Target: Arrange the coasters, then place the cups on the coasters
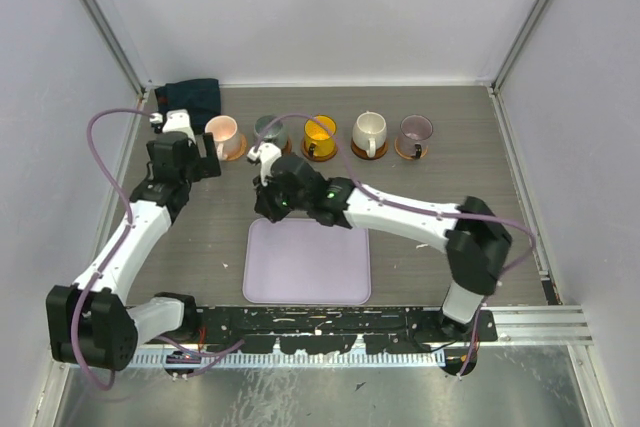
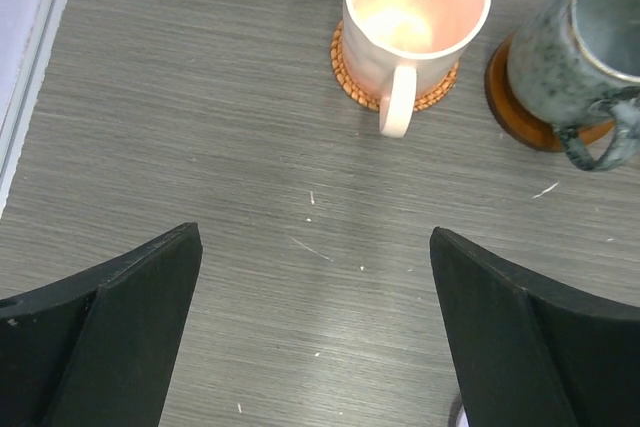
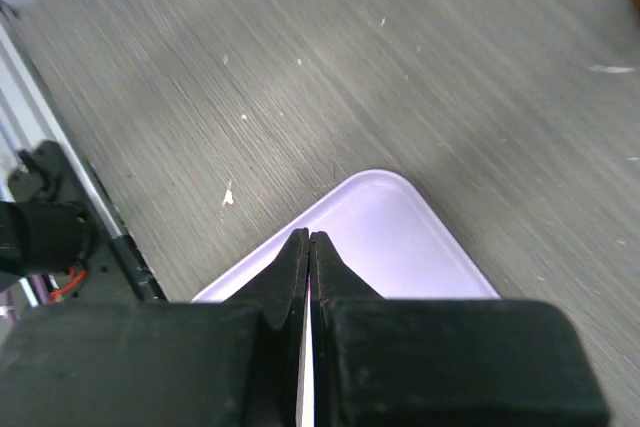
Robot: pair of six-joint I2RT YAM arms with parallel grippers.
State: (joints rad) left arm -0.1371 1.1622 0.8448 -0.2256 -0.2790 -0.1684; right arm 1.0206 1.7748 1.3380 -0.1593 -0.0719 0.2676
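5 cups (image 1: 370, 130) stand on 5 coasters (image 2: 343, 72).

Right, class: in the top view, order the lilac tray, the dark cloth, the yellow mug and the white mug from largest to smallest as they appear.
1. lilac tray
2. dark cloth
3. yellow mug and white mug: they look about the same size, so they share last place.

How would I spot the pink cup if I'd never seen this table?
Follow the far edge of the table leftward to the dark cloth. The pink cup stands beside it on a tan coaster; its neighbour is grey-green, not pink.
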